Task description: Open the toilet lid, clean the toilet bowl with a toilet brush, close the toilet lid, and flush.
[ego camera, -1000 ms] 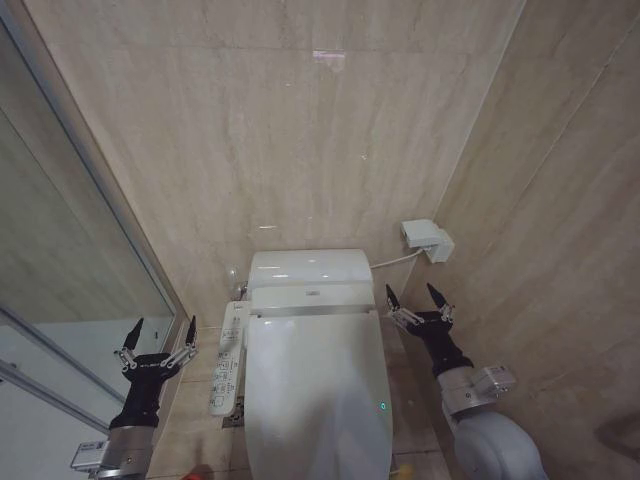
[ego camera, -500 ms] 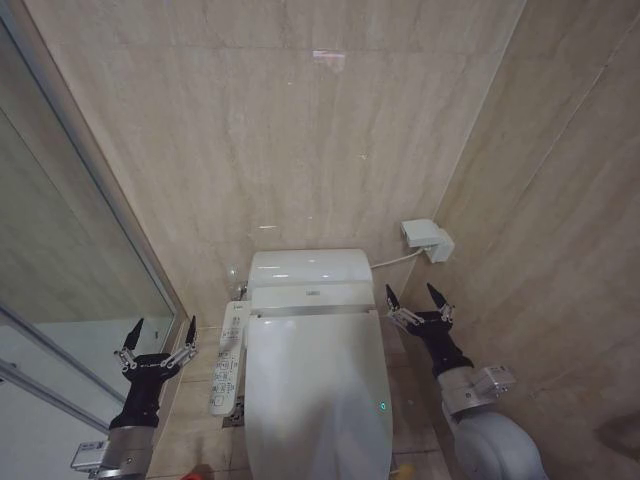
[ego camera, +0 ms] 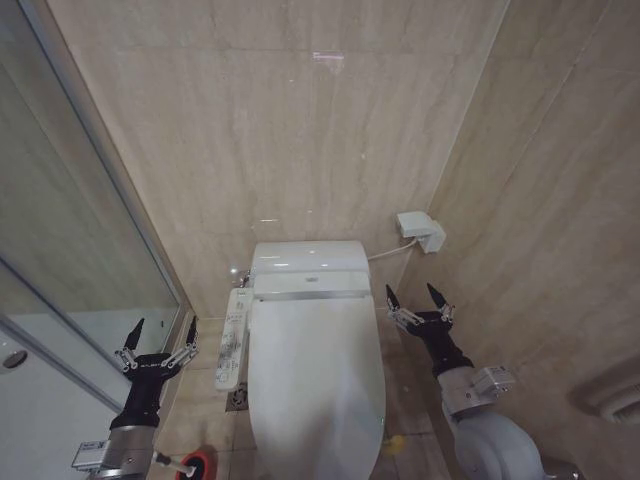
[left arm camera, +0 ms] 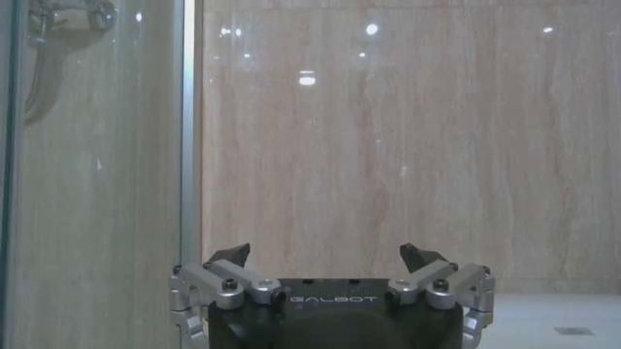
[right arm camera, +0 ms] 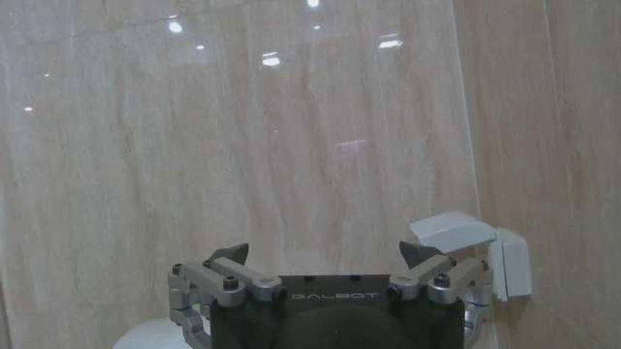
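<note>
The toilet lid (ego camera: 315, 375) is a glossy white oval, lying shut over the seat, so the toilet bowl is hidden beneath it. On the floor at the toilet's left stands the red round cup holder (ego camera: 198, 464) of the toilet brush, with a thin white handle (ego camera: 168, 459) sticking out sideways. My left gripper (ego camera: 160, 331) hangs open in the air to the left of the toilet, fingers pointing at the back wall. To the right of the toilet my right gripper (ego camera: 417, 298) is open too, level with the tank. Both hold nothing (left arm camera: 330, 254) (right arm camera: 325, 254).
A side control panel (ego camera: 232, 345) runs along the toilet's left edge. A glass shower partition (ego camera: 70, 240) closes the left side. A white wall box (ego camera: 420, 231) with a cable sits on the right wall. A floor drain (ego camera: 238, 398) lies left of the toilet.
The whole head view has shifted, so the camera moved: more floor shows and the red holder has come into view. Both grippers keep their pose, open.
</note>
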{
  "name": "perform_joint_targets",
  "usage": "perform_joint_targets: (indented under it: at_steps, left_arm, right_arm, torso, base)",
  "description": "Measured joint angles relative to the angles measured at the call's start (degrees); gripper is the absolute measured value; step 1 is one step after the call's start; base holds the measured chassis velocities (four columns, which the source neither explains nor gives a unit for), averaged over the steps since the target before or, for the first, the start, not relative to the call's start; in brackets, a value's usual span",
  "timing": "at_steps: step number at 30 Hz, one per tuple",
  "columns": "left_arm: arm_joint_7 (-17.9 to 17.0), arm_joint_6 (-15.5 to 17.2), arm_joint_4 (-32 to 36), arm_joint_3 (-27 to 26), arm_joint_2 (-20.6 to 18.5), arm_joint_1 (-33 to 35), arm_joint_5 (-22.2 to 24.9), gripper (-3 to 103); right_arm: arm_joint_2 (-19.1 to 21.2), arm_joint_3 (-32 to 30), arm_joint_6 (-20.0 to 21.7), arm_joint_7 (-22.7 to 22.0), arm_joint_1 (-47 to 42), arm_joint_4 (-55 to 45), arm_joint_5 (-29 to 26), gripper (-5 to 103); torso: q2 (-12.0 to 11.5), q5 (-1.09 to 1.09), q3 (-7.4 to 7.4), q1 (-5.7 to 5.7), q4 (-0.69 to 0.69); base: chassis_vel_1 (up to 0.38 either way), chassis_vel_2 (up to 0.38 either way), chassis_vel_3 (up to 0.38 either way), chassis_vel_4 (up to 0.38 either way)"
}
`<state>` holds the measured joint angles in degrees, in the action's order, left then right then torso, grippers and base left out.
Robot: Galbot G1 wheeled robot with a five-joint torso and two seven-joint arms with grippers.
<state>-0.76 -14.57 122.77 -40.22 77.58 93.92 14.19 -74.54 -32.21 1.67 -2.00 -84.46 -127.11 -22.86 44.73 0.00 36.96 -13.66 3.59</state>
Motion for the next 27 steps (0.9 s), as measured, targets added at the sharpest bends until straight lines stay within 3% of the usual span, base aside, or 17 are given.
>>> perform_joint_targets:
  at_steps: [27]
  left_arm:
    - [0.0, 0.0, 0.01, 0.0, -0.01, -0.02, 0.0, 100]
  right_arm:
    - [0.0, 0.0, 0.0, 0.0, 0.01, 0.0, 0.0, 100]
  torso:
    - [-0.02, 0.0, 0.02, -0.03, 0.02]
  base:
    - [0.01, 0.013, -0.008, -0.013]
